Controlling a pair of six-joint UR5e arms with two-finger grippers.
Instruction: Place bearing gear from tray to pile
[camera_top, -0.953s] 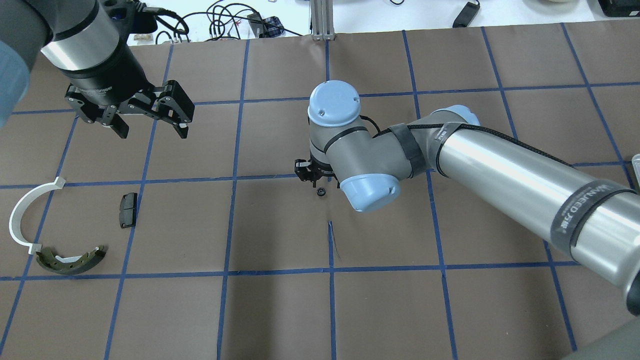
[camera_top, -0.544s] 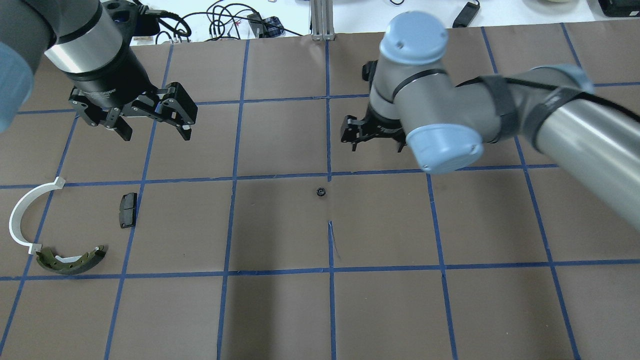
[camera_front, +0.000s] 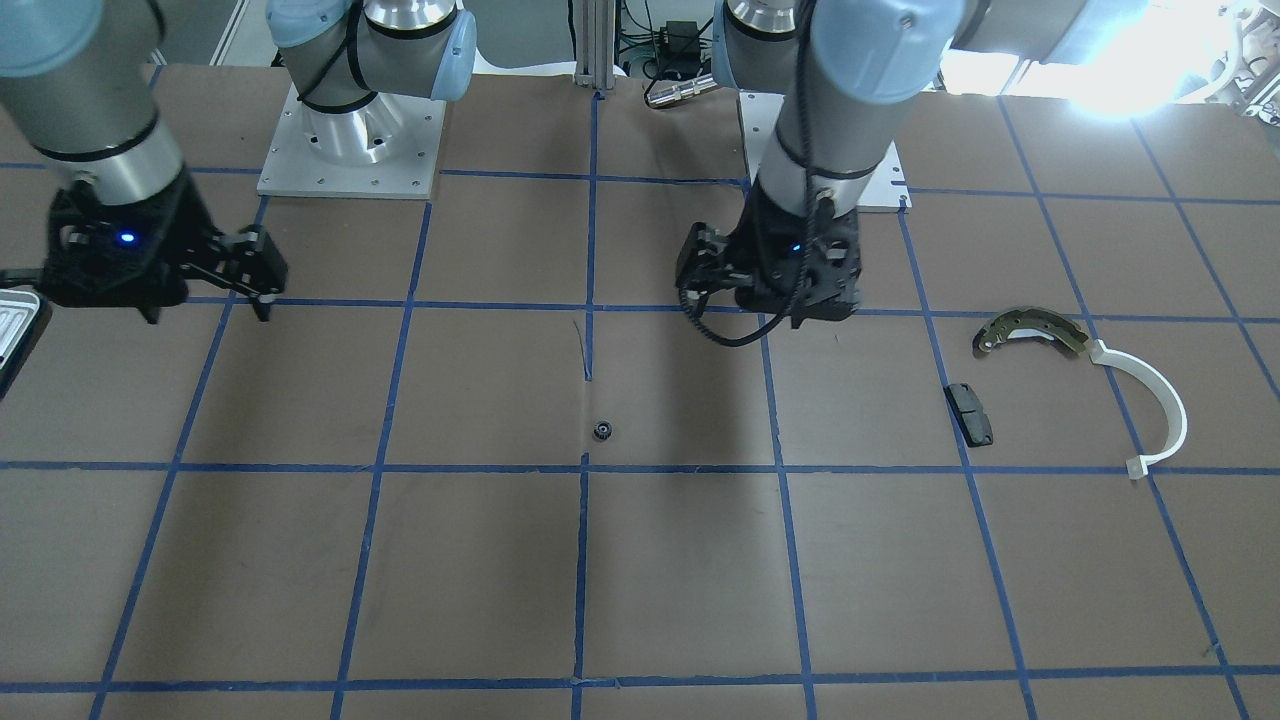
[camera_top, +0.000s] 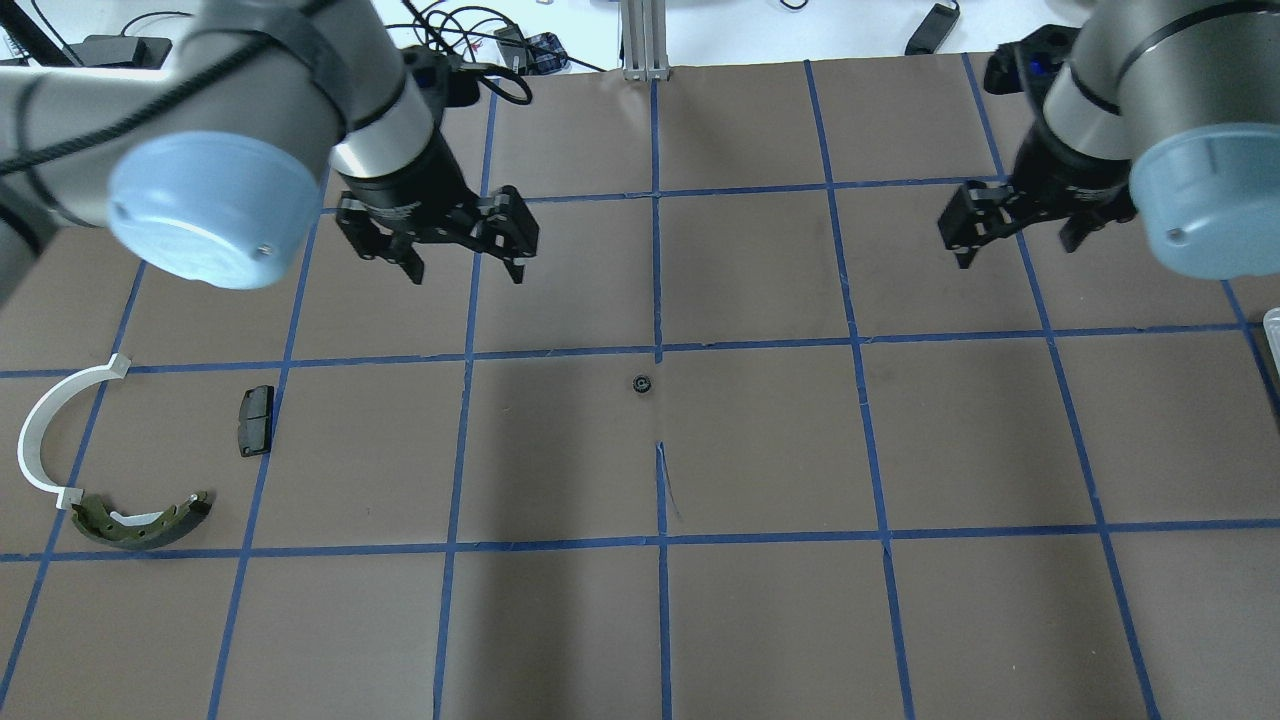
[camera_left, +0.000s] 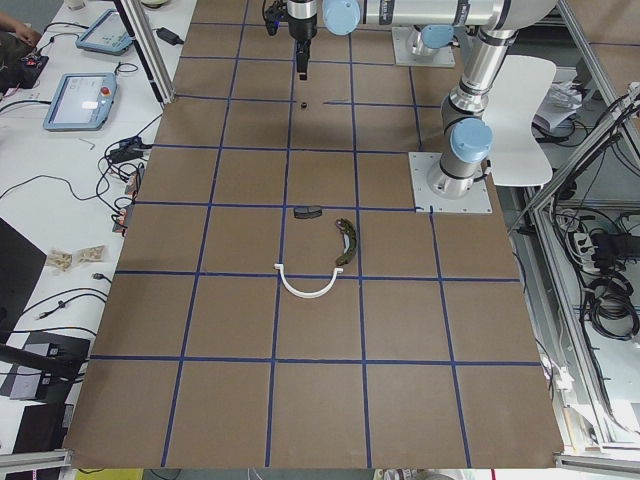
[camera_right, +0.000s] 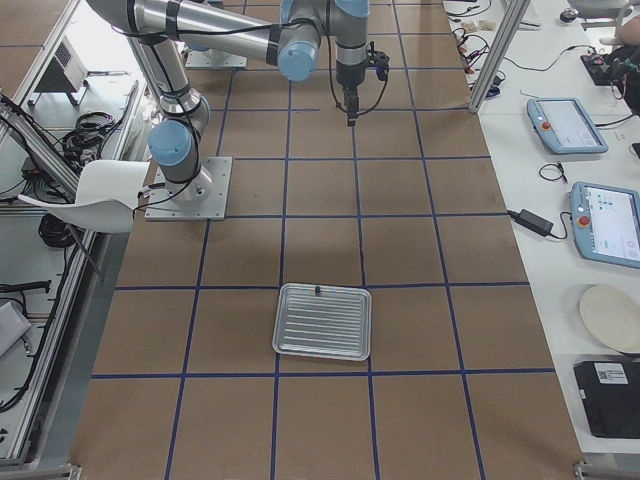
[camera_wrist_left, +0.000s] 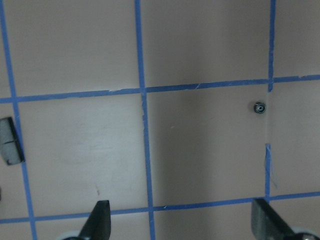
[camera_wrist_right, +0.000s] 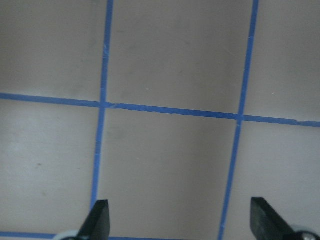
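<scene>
The bearing gear, a tiny black round piece, lies alone on the brown paper at the table's middle; it also shows in the front view and the left wrist view. My left gripper is open and empty, above the table, behind and to the left of the gear. My right gripper is open and empty at the far right. The pile lies at the left: brass-grey shoe, white arc, black pad. The silvery ridged tray is at the right end; only its edge shows overhead.
Blue tape lines grid the brown paper. A metal post and cables stand at the table's far edge. A small dark piece sits at the tray's far rim. The arm bases are bolted at the robot's side.
My right gripper has pulled away from the gear, back and far to the right. My left gripper has moved right toward the table's middle. The gear has stayed in place.
</scene>
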